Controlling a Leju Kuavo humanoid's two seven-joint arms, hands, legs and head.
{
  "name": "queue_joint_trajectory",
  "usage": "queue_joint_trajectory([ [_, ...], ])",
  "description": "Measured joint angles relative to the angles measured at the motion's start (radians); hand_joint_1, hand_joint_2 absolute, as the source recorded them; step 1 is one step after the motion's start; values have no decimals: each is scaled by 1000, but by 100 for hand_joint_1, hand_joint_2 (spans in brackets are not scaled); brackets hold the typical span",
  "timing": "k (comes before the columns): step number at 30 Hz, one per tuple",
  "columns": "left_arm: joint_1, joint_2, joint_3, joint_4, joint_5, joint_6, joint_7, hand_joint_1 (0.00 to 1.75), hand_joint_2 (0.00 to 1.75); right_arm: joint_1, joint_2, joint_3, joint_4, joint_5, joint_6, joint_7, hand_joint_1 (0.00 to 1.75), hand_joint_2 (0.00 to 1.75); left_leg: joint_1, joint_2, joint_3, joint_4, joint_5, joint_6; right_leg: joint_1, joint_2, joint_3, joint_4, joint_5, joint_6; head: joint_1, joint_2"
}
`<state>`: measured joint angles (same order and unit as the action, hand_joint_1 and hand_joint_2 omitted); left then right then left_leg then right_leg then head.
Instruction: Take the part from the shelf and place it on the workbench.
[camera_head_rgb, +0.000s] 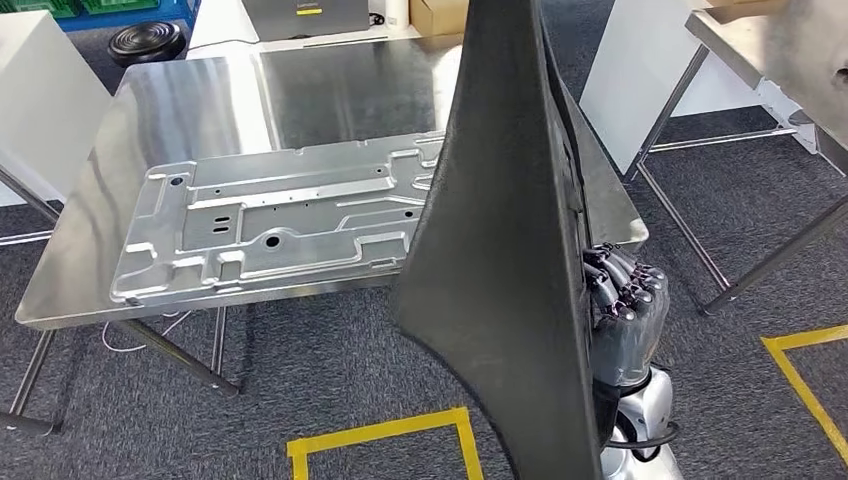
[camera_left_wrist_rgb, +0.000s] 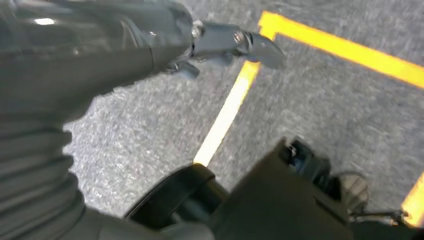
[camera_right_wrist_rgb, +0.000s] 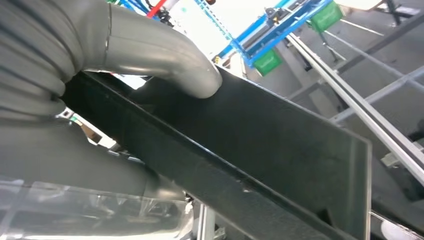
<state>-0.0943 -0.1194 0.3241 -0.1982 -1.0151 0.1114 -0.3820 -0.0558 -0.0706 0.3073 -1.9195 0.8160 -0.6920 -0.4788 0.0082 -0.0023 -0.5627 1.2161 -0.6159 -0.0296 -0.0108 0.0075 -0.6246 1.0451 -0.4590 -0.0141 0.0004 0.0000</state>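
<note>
Holding: the right hand (camera_head_rgb: 625, 315) grips the black panel (camera_head_rgb: 505, 250), the task's part, upright and edge-on close in front of the head camera, the hand partway along its right side and its top and lower end beyond the frame.
Grip: dark fingers (camera_head_rgb: 612, 282) curl against one face in the head view; in the right wrist view the thick grey thumb (camera_right_wrist_rgb: 165, 55) presses flat on the opposite face of the panel (camera_right_wrist_rgb: 280, 150), so the sheet is pinched between them.
Left hand: the left hand (camera_left_wrist_rgb: 227, 42) hangs over grey carpet and yellow floor tape (camera_left_wrist_rgb: 227, 110), fingers loosely together, holding nothing that I can see.
Where the part is: in the air, over the near right corner of the workbench (camera_head_rgb: 330, 90), not yet resting on it.
Workbench: a steel-topped table already carrying a stamped metal plate (camera_head_rgb: 280, 220) that covers much of the near half; bare steel lies behind it.
Handling, as a judgement: the panel looks thin, broad and fairly stiff, matte rather than slick, light for its size but long enough to lever hard against a one-handed edge grip.
Where to hold: partway along the side as now works for carrying; a second hand on the far edge would steady it while tipping it flat.
Risk: the panel could knock the metal plate or slip in the pinch as it tilts.
</note>
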Motion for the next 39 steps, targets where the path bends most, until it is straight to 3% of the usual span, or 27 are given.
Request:
queue_joint_trajectory([
  [2,-6,0,0,0,1,1,-3,0,175,0,0,0,0,1,0,0,169,175,1,0,-76,107,-50,-4,0,0,18,0,-16,-3,-11,0],
  [3,-8,0,0,-1,2,1,-4,0,175,0,0,0,0,1,0,1,169,175,1,0,-96,121,-58,-5,0,2,30,0,-25,-2,-15,0],
  [4,-10,0,1,-1,2,1,-4,0,175,0,0,0,0,2,0,1,169,175,1,0,-100,100,-40,-4,-1,3,43,0,-35,0,-19,0],
  [6,-8,0,0,-1,2,1,-2,0,175,0,0,0,0,2,0,1,169,175,1,0,-79,-18,57,-3,-2,6,69,0,-56,6,-28,0],
  [8,-5,0,0,0,1,1,0,0,175,0,0,0,0,3,0,2,169,175,-1,1,-62,-119,119,4,1,7,82,1,-72,16,-36,0],
  [12,-5,0,1,0,1,1,-1,0,175,-2,-1,0,-1,17,0,11,169,175,-2,3,-46,-150,125,29,3,6,93,13,-81,37,-34,0],
  [14,-4,-1,1,0,0,1,-1,0,175,-9,-5,1,-1,38,0,30,169,175,3,2,-27,-159,120,40,1,4,62,73,-98,43,-28,0],
  [17,-2,0,1,0,0,0,-2,0,175,-29,-38,8,0,72,3,89,169,175,4,1,-13,-162,107,46,-2,3,-58,239,-153,51,-10,0],
  [18,-2,0,1,0,0,-2,-4,0,175,-43,-61,14,0,78,11,120,169,175,4,0,-7,-162,100,46,-2,3,-90,265,-156,53,-4,0],
  [19,-1,0,1,0,0,-3,-6,0,175,-63,-87,20,0,81,24,153,169,175,4,-1,2,-162,94,45,-2,2,-104,257,-141,53,1,0],
  [22,1,0,1,0,2,-9,-17,0,175,-140,-174,33,2,73,91,225,169,175,5,-2,39,-162,69,37,-1,-1,-69,86,-11,53,15,0],
  [24,1,0,1,0,4,-14,-24,0,175,-185,-217,38,6,71,131,242,169,175,4,-2,51,-165,56,26,4,-4,-49,17,28,46,21,0],
  [28,-1,0,1,0,5,-19,-32,0,175,-267,-288,48,18,83,190,255,169,175,0,0,52,-149,50,8,3,-4,-36,9,29,23,10,0],
  [30,-2,0,1,0,6,-20,-35,0,175,-303,-312,52,25,81,208,262,169,175,1,0,8,-64,19,5,0,-3,-29,5,25,15,-2,0],
  [33,-7,-1,1,0,8,-19,-37,0,175,-346,-340,58,43,65,239,274,169,175,-1,0,-89,97,-46,3,3,-3,-25,5,19,6,-19,0],
  [34,-9,-1,1,0,9,-19,-36,0,175,-360,-350,60,51,49,257,279,169,175,-1,0,-99,101,-38,5,5,-2,-23,5,18,5,-22,0],
  [35,-10,-1,1,0,10,-18,-35,0,175,-377,-360,61,60,29,279,283,169,175,-2,0,-92,69,-11,7,6,-1,-20,5,17,5,-25,0],
  [37,-9,-1,1,0,10,-19,-33,0,175,-416,-380,62,78,-20,330,291,169,175,-5,0,-49,-59,66,15,7,2,-16,5,17,6,-29,0],
  [39,-8,-1,1,0,12,-20,-32,0,175,-456,-398,63,105,-69,389,297,169,175,-10,-1,-22,-145,94,23,8,4,-17,6,18,12,-31,0],
])
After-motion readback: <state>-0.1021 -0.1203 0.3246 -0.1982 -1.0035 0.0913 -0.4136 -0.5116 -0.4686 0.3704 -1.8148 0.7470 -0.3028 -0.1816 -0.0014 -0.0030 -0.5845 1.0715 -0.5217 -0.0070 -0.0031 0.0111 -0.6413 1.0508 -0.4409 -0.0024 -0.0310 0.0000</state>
